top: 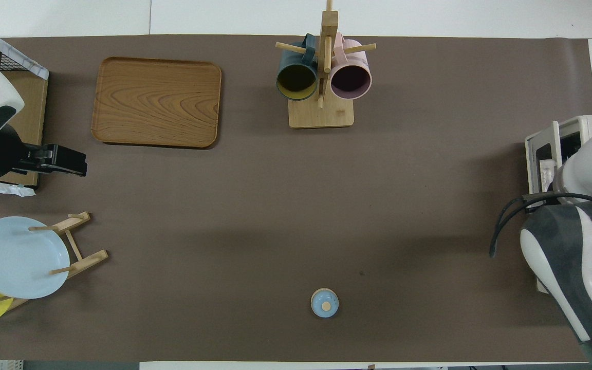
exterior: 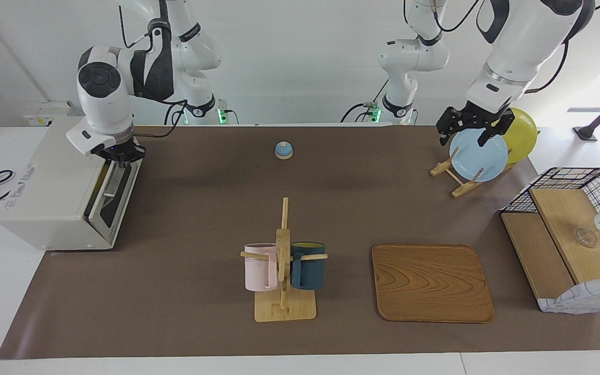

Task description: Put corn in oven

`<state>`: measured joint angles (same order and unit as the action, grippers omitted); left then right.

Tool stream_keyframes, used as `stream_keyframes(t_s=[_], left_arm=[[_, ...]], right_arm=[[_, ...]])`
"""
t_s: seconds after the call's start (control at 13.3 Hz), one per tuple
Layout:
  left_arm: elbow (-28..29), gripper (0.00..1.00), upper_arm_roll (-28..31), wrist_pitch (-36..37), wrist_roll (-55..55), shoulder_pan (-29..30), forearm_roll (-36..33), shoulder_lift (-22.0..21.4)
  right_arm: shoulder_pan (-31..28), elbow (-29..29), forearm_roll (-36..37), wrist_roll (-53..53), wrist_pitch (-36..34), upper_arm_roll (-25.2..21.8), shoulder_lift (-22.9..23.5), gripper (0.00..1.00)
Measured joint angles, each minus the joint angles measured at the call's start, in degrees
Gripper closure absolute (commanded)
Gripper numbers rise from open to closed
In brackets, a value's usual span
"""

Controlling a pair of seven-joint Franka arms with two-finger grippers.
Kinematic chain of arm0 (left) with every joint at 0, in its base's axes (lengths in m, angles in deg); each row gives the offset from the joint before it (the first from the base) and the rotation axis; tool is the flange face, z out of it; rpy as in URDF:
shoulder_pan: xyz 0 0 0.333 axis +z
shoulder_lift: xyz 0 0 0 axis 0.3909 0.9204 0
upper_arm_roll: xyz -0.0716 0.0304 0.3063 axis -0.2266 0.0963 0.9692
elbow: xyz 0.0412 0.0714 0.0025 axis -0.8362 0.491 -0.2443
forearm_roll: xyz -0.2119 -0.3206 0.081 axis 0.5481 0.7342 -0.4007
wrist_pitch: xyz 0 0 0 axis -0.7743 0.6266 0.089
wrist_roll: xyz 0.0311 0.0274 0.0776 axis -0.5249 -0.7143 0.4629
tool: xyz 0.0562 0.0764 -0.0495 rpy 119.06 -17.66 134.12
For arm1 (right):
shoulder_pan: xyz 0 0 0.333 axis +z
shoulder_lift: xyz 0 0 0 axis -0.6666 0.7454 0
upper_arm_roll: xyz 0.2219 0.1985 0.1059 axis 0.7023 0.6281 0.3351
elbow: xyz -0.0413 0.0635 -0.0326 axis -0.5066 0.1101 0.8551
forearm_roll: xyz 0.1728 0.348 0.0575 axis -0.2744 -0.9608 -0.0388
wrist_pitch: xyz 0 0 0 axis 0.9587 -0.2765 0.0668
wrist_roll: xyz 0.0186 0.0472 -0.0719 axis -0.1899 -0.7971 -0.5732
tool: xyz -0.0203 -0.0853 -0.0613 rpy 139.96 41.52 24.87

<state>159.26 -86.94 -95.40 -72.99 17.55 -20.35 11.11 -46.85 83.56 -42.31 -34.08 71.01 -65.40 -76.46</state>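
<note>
Overall, brown mat (exterior: 201,219) over white table (exterior: 227,364), white wall (exterior: 289,52)

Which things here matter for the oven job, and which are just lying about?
For the job: oven; right tool, at its door. No corn shows.
Lying about: mug rack, wooden tray, blue plate, yellow plate, small blue bell; left tool hangs over bare mat.

Facing camera high, opposite robots; overhead steep from robots' end; both share table (exterior: 185,291).
</note>
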Motion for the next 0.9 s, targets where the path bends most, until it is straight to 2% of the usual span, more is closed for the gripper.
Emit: stream_keyframes(t_s=[0.53,0.9], left_arm=[[0.0,0.00,0.0,0.0,0.0,0.0,0.0,0.0],[0.0,0.00,0.0,0.0,0.0,0.0,0.0,0.0]], right_arm=[[-0.4,-1.8,0.0,-1.0,0.1,0.2,0.3,1.00],[3.7,-10.1,-7.1,-1.0,-5.4,1.1,1.3,1.00]])
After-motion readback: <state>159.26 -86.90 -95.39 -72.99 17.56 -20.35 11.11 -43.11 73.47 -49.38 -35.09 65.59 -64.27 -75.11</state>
